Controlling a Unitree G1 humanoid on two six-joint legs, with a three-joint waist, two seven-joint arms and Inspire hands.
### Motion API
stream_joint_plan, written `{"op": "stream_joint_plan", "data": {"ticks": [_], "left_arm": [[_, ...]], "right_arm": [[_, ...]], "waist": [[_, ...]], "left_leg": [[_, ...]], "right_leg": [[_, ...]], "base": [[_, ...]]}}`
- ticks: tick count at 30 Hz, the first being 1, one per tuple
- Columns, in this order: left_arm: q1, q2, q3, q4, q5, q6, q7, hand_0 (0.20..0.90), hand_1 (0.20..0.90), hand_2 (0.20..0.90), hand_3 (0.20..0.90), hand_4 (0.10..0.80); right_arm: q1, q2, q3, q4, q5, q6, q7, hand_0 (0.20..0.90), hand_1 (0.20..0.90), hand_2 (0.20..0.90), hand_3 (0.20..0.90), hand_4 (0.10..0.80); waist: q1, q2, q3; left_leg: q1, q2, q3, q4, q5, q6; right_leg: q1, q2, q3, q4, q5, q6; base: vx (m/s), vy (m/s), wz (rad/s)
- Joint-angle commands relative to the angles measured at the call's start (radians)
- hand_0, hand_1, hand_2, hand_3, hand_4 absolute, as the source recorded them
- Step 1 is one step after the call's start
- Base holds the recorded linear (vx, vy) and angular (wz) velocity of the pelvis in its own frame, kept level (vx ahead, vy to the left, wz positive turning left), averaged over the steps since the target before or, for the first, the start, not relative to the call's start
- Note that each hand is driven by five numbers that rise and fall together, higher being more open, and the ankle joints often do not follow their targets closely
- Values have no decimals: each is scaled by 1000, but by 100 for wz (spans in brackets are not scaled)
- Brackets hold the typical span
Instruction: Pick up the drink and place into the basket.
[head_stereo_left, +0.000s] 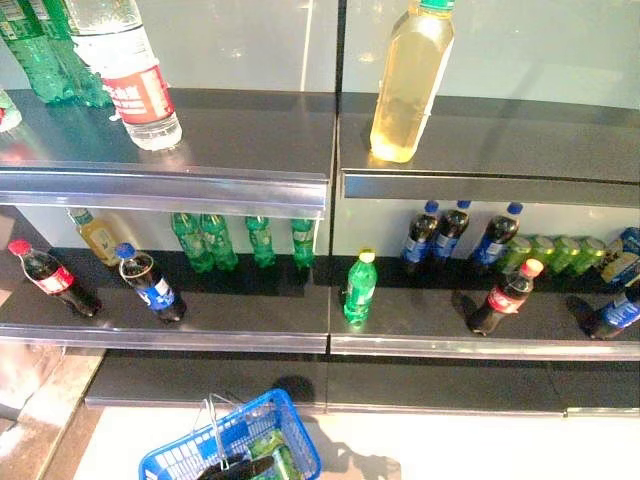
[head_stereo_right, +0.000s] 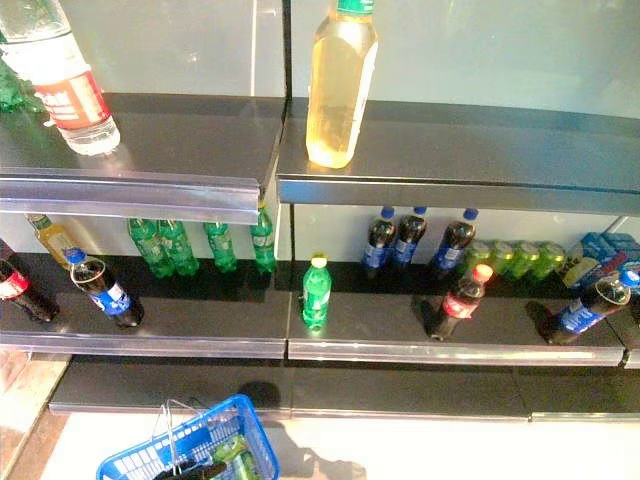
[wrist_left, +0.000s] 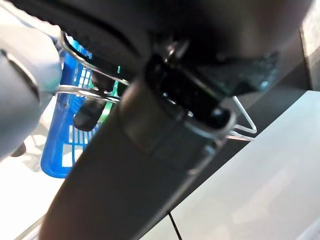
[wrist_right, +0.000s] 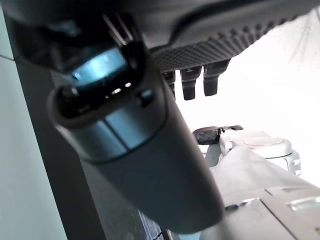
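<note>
A blue plastic shopping basket (head_stereo_left: 293, 432) with thin wire handles (wrist_left: 239, 123) hangs below the dark metal shelving (head_stereo_left: 200, 310). The left hand (wrist_left: 165, 100) carries it: in the left wrist view its dark fingers are curled round the wires. Green drink cans or bottles (head_stereo_left: 272, 455) already lie inside the basket.

The right hand (wrist_right: 195, 82) shows only in its own wrist view, fingers hanging straight and relaxed, holding and touching nothing.

On the middle shelf a small green soda bottle with a yellow cap (head_stereo_left: 359, 287) stands upright and alone near the front edge. To its left at the back stands a row of green bottles (head_stereo_left: 215, 240). Dark cola bottles with blue labels (head_stereo_left: 450, 232) stand to its right. A red-capped cola bottle (head_stereo_left: 505, 297) is further right. On the top shelf stands a tall pale-yellow drink bottle (head_stereo_left: 410, 85).
</note>
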Motion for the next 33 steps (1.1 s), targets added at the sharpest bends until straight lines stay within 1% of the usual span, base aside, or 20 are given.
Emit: {"op": "stream_joint_plan", "data": {"ticks": [1, 4, 6, 8, 11, 12, 14, 19, 20, 23, 25, 26, 28, 29, 30, 31, 33], "left_arm": [[-98, 94, 59, -63, -80, -138, -32, 300, 300, 300, 200, 100], [-141, 85, 33, -82, -114, -137, -9, 300, 300, 300, 200, 100], [-203, 72, 3, -103, -133, -140, 11, 300, 300, 300, 200, 100], [-231, 71, -10, -110, -151, -146, 19, 300, 300, 300, 200, 100], [-235, 76, -22, -125, -184, -146, 33, 300, 300, 300, 200, 100], [-227, 77, -25, -134, -190, -146, 34, 300, 300, 300, 200, 100], [-216, 84, -28, -145, -200, -150, 30, 300, 300, 300, 200, 100], [-209, 87, -39, -165, -218, -154, 26, 300, 300, 300, 200, 100], [-206, 86, -39, -169, -219, -155, 21, 300, 300, 300, 200, 100], [-195, 84, -40, -191, -221, -153, 25, 300, 300, 300, 200, 100], [-189, 87, -43, -204, -225, -150, 23, 300, 300, 300, 200, 100], [-186, 89, -43, -205, -227, -154, 18, 300, 300, 300, 200, 100], [-179, 95, -42, -206, -237, -157, 11, 300, 300, 300, 200, 100], [-177, 95, -42, -208, -237, -157, 12, 300, 300, 300, 200, 100], [-175, 95, -42, -212, -236, -157, 14, 300, 300, 300, 200, 100], [-169, 94, -42, -219, -233, -155, 21, 300, 300, 300, 200, 100], [-159, 92, -43, -218, -233, -159, 25, 300, 300, 300, 200, 100]], "right_arm": [[-53, -56, 2, 39, -34, 28, 31, 900, 900, 900, 900, 800], [-85, -66, 24, 45, -29, 25, 19, 900, 900, 900, 900, 800], [-154, -78, 45, 44, 10, 15, -3, 900, 900, 900, 900, 800], [-190, -87, 51, 32, 22, 1, -16, 900, 900, 900, 900, 800], [-198, -101, 52, 11, 37, -21, -20, 900, 900, 900, 900, 800], [-192, -107, 50, 3, 50, -42, -23, 900, 900, 900, 900, 800], [-192, -116, 46, -16, 63, -97, -36, 900, 900, 900, 900, 800], [-222, -120, 63, -103, 104, -236, -46, 900, 900, 900, 900, 800], [-228, -118, 75, -145, 109, -270, -42, 900, 900, 900, 900, 800], [-238, -114, 125, -347, 118, -283, -56, 900, 900, 900, 900, 800], [-233, -120, 172, -503, 86, -298, -69, 900, 900, 900, 900, 800], [-228, -120, 189, -578, 63, -292, -81, 900, 900, 900, 900, 800], [-215, -133, 220, -716, -42, -318, -97, 900, 900, 900, 900, 800], [-212, -137, 227, -753, -51, -310, -103, 900, 900, 900, 900, 800], [-207, -140, 235, -785, -85, -325, -105, 900, 900, 900, 900, 800], [-202, -147, 247, -883, -150, -320, -103, 900, 900, 900, 900, 800], [-199, -163, 268, -979, -186, -335, -85, 900, 900, 900, 900, 800]], "waist": [[7, 21, 46], [14, 28, 84], [23, 36, 153], [20, 37, 202], [11, 31, 246], [12, 28, 260], [17, 22, 276], [29, 18, 291], [31, 16, 292], [37, 8, 296], [40, 0, 298], [39, -3, 300], [34, -9, 304], [33, -10, 305], [32, -12, 306], [32, -16, 306], [33, -18, 308]], "left_leg": [[-65, -28, -59, 8, 15, 44], [-130, -27, -74, 15, 33, 43], [-228, -32, -108, 71, 42, 50], [-320, -38, -130, 196, 24, 56], [-420, -26, -145, 366, -23, 52], [-445, -21, -148, 423, -51, 53], [-499, -12, -155, 502, -85, 57], [-571, -8, -170, 592, -123, 66], [-582, -9, -173, 605, -128, 69], [-594, -13, -184, 627, -136, 71], [-591, -16, -193, 623, -131, 71], [-588, -17, -196, 621, -129, 72], [-582, -16, -198, 617, -124, 73], [-581, -17, -199, 615, -123, 73], [-579, -18, -201, 613, -121, 74], [-576, -19, -206, 609, -116, 76], [-570, -19, -211, 600, -109, 77]], "right_leg": [[-37, -71, -40, 89, 4, 28], [-105, -77, -37, 100, 15, 26], [-204, -77, -30, 166, 4, 13], [-288, -78, -19, 277, -27, -5], [-386, -87, 0, 435, -80, -25], [-410, -94, 4, 491, -107, -33], [-457, -108, 6, 570, -141, -45], [-533, -119, 10, 693, -188, -63], [-549, -122, 13, 715, -196, -66], [-569, -128, 19, 752, -203, -63], [-572, -130, 23, 753, -197, -58], [-573, -131, 25, 756, -195, -55], [-579, -134, 30, 768, -194, -49], [-578, -135, 31, 767, -193, -47], [-578, -135, 32, 766, -190, -45], [-577, -135, 33, 764, -186, -41], [-575, -135, 37, 761, -181, -36]], "base": [[-78, 17, 0], [-246, 9, 2], [-426, -19, 11], [-334, 6, 6], [-193, 3, 3], [-118, -1, 3], [-127, -8, 3], [-91, 0, -10], [-76, 17, 8], [-53, 2, 9], [-40, -26, 5], [-37, -26, 5], [-33, -15, 10], [-22, -6, 11], [-11, -13, 11], [-9, -14, 10], [-7, -13, 9]]}}
